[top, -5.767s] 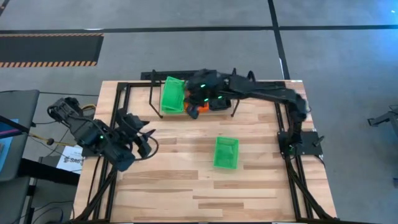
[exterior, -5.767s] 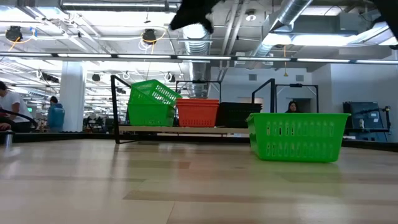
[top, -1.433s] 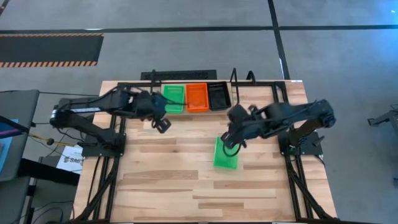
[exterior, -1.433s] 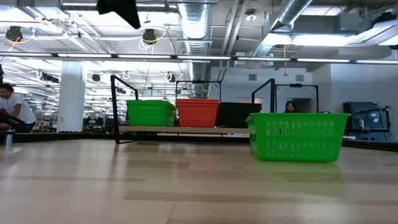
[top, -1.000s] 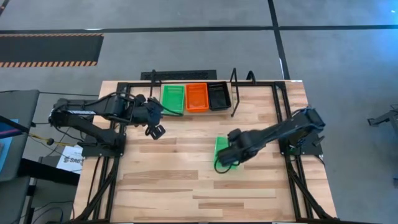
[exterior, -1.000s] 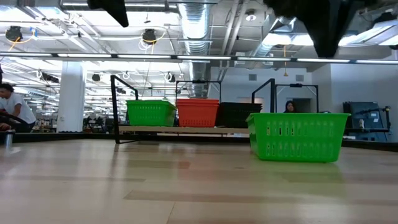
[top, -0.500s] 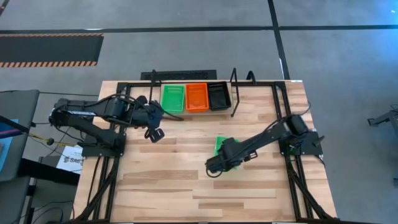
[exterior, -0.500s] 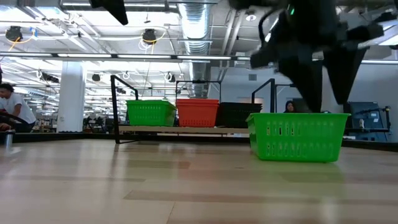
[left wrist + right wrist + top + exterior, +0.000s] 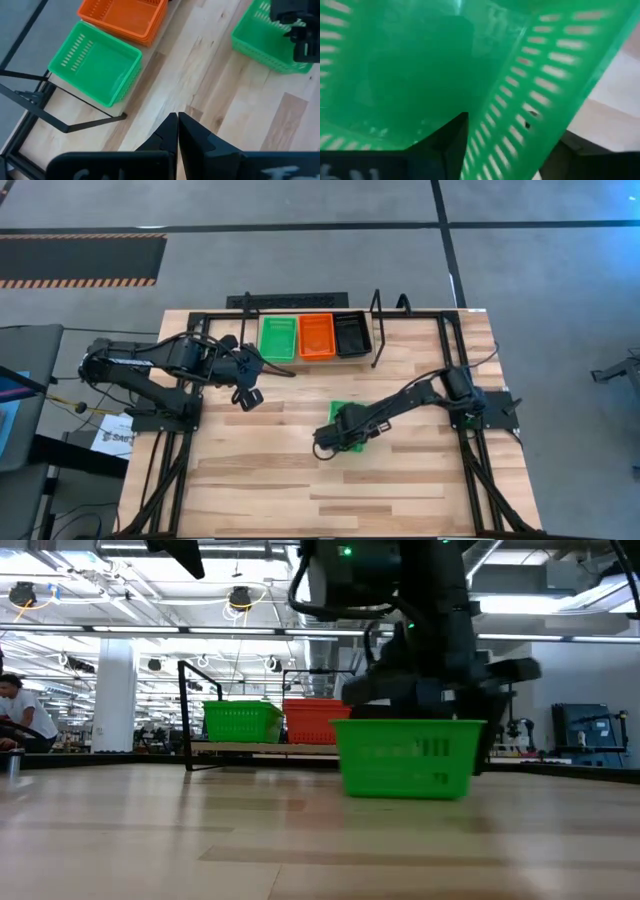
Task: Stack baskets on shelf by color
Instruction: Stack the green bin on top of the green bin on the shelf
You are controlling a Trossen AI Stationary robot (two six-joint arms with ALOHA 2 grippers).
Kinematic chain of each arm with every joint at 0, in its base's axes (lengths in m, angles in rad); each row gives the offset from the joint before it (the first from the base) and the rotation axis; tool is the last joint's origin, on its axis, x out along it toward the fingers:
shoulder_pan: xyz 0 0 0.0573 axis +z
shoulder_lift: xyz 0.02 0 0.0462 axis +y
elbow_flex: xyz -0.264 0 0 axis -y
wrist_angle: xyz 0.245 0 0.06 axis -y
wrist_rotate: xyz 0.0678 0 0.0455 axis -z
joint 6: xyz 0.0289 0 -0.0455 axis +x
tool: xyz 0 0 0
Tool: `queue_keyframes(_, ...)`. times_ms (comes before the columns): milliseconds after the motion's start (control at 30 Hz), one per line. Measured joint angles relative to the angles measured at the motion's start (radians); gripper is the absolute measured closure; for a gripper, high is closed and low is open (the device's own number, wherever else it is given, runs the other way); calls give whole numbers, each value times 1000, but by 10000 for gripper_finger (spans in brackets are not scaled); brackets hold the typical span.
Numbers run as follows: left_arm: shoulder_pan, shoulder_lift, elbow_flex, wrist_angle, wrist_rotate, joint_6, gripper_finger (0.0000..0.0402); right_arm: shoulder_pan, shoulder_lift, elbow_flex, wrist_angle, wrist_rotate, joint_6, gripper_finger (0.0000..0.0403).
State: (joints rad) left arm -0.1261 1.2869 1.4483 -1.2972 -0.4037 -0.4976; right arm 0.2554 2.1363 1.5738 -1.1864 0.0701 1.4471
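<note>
Your right gripper (image 9: 338, 437) is down at the loose green basket (image 9: 405, 758) in the middle of the tabletop (image 9: 260, 480), its fingers spread and straddling one slatted wall: the right wrist view shows one dark finger (image 9: 451, 142) inside the basket and the other outside. That placement looks meant for a pinch on the wall so the basket can be lifted by its rim; the pictures do not show the pinch made yet, so treat the basket as not held. It looks empty.

Your left gripper (image 9: 248, 395) waits well apart, near the left end of the shelf (image 9: 246, 340), with its fingers (image 9: 176, 134) pressed together on nothing.

On the shelf at the far side, the baskets sit side by side in one row: green shelf basket (image 9: 278, 338) on the left, orange basket (image 9: 317, 336) in the middle, black basket (image 9: 351, 334) on the right. Each holds no loose items; how many are nested in each pile you cannot tell from above, though the left wrist view shows at least two orange rims (image 9: 125, 20).

Judging by color, the loose basket belongs on the green pile at the left.
</note>
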Motion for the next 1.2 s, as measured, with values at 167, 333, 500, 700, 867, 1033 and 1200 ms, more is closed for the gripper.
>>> queue_keyframes(167, 0, 0, 0, 0, 6, -4, 401, -43, -23, 1, 40, -12, -110, 295)
queue_keyframes(333, 0, 0, 0, -1, 6, -23, 401, -99, -52, 55, 82, 11, -295, 389)
queue_keyframes(500, 0, 0, 0, -5, 6, -51, 401, -172, -63, 172, 169, 67, -490, 397)
queue_keyframes(700, 0, 0, 0, -42, 5, -108, 401, -260, -63, 281, 311, 90, -694, 400)
queue_keyframes(867, 0, 0, 0, -76, -16, -181, 401, -310, -57, 288, 352, 68, -765, 400)
queue_keyframes(1033, 0, 0, 0, -84, -22, -205, 401, -305, -15, 288, 355, -10, -832, 401)
queue_keyframes(1200, 0, 0, 0, -83, -24, -226, 401, -281, 46, 287, 354, -109, -873, 401)
